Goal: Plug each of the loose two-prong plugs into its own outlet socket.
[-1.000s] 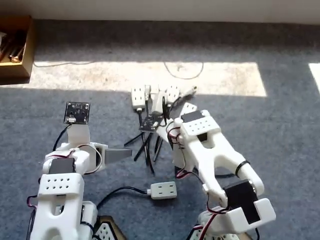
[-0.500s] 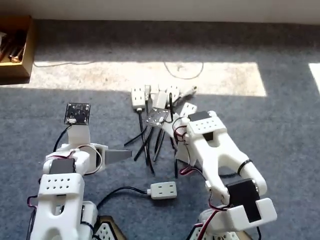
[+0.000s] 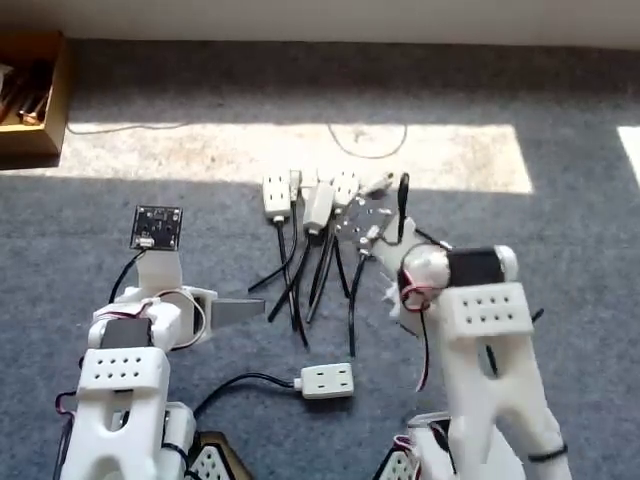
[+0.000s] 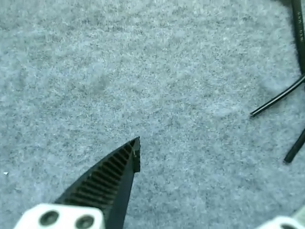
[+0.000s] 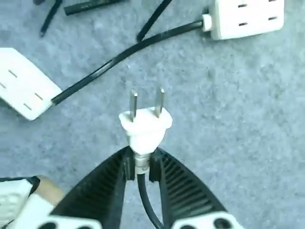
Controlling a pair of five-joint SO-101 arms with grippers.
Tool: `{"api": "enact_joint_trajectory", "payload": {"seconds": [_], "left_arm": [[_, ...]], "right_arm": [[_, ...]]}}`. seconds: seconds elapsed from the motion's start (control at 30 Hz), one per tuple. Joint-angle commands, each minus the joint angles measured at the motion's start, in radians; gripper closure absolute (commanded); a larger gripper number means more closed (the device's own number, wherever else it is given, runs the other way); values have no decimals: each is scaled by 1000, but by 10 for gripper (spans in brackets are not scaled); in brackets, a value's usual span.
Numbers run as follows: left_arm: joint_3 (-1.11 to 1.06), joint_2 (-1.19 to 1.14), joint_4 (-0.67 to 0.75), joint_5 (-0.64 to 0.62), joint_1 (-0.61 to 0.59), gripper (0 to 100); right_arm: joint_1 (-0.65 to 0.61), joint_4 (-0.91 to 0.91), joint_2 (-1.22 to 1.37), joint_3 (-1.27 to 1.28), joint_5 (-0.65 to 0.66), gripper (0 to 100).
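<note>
My right gripper (image 5: 143, 160) is shut on the neck of a white two-prong plug (image 5: 145, 125), held above the carpet with its prongs pointing away from the fingers. The wrist camera's black cable (image 3: 402, 200) loops up beside the right wrist in the high view. Beyond the prongs lie two white outlet sockets (image 5: 245, 16) (image 5: 24, 83) with a black cord between them. A cluster of white sockets (image 3: 318, 205) and black cords sits mid-carpet. A lone socket (image 3: 327, 379) lies between the arms. My left gripper (image 3: 235, 310) hovers low over bare carpet, open, one ribbed finger (image 4: 116, 174) showing.
Grey carpet covers the floor, with a sunlit band (image 3: 200, 150) behind the cluster. A wooden box (image 3: 35, 95) stands at the far left. Loose black cord ends (image 4: 286, 95) lie near the left gripper.
The right arm has risen a little, carrying the plug and its cord. The left arm has not moved.
</note>
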State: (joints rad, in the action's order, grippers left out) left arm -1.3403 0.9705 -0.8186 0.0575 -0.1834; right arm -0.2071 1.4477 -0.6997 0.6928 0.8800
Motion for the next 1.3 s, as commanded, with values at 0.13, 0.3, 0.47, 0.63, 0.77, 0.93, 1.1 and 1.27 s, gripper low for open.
{"api": "enact_joint_trajectory", "payload": {"seconds": [0.13, 0.3, 0.47, 0.63, 0.77, 0.93, 1.1, 1.27], "left_arm": [[8, -2, 9, -2, 10, 473], [13, 7, 8, -2, 10, 473], [48, 7, 6, -6, 2, 473], [125, 7, 5, -8, 2, 473], [321, 8, -83, -8, 1, 473], [671, 56, -273, -17, -62, 473], [762, 168, -440, -21, -137, 473], [538, 291, -486, -23, -136, 473]], "right_arm": [[-119, 163, -590, 196, -75, 993], [-278, 211, -676, 219, -186, 992], [-357, 205, -567, 108, -269, 992], [-392, 70, -446, 61, -311, 992], [-395, -134, -341, 102, -420, 992], [-395, -321, -166, 205, -477, 990], [-395, -493, -41, 208, -549, 990], [-476, -619, -22, 214, -635, 990]]}}
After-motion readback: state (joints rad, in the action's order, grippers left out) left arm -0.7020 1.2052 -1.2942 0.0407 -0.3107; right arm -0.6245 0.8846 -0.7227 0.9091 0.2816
